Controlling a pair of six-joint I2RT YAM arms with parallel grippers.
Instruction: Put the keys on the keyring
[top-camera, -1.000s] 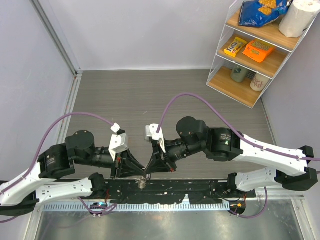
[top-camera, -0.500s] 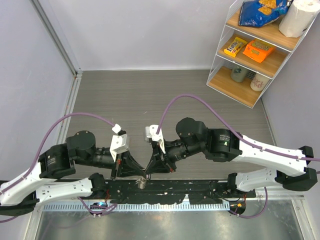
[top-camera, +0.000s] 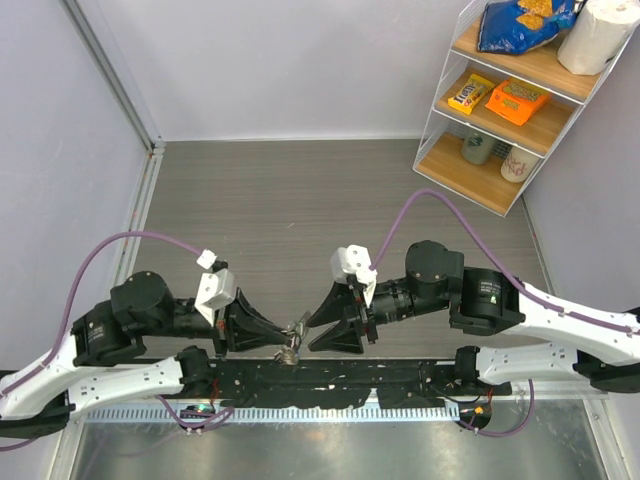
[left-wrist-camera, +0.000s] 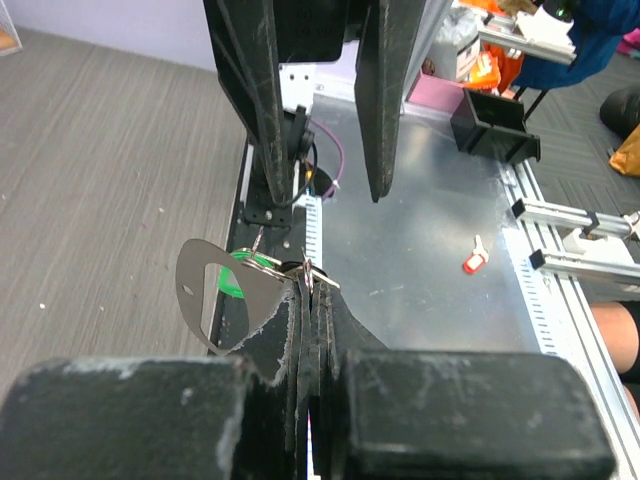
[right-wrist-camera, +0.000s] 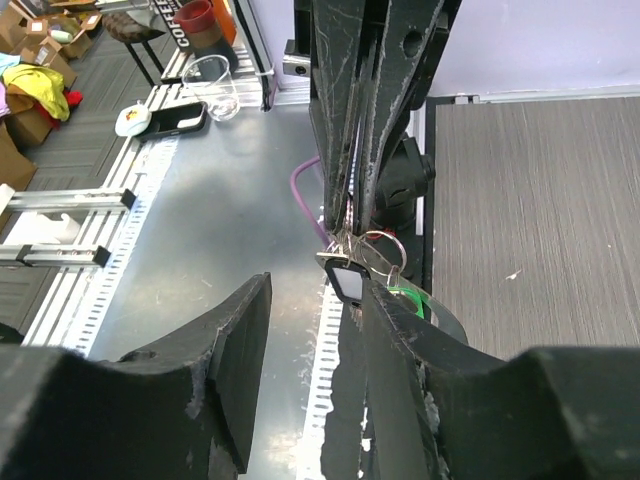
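Observation:
My left gripper is shut on the keys, a small bunch held high above the table's near edge. The left wrist view shows its fingertips pressed together on silvery metal, with a grey flat tag and a green key head hanging to their left. From the right wrist I see a black-headed key, the keyring and the green head below the clamped left fingers. My right gripper stands open just short of the bunch, its right finger beside the black-headed key.
A black rail runs along the near edge, with a metal sheet beyond it. A small red thing lies on that sheet. A wire shelf with snacks stands at the back right. Bare wood-grain table lies behind both grippers.
The right gripper has opened and drawn back to the right, away from the bunch. The left gripper stays shut on the keys and has shifted slightly left.

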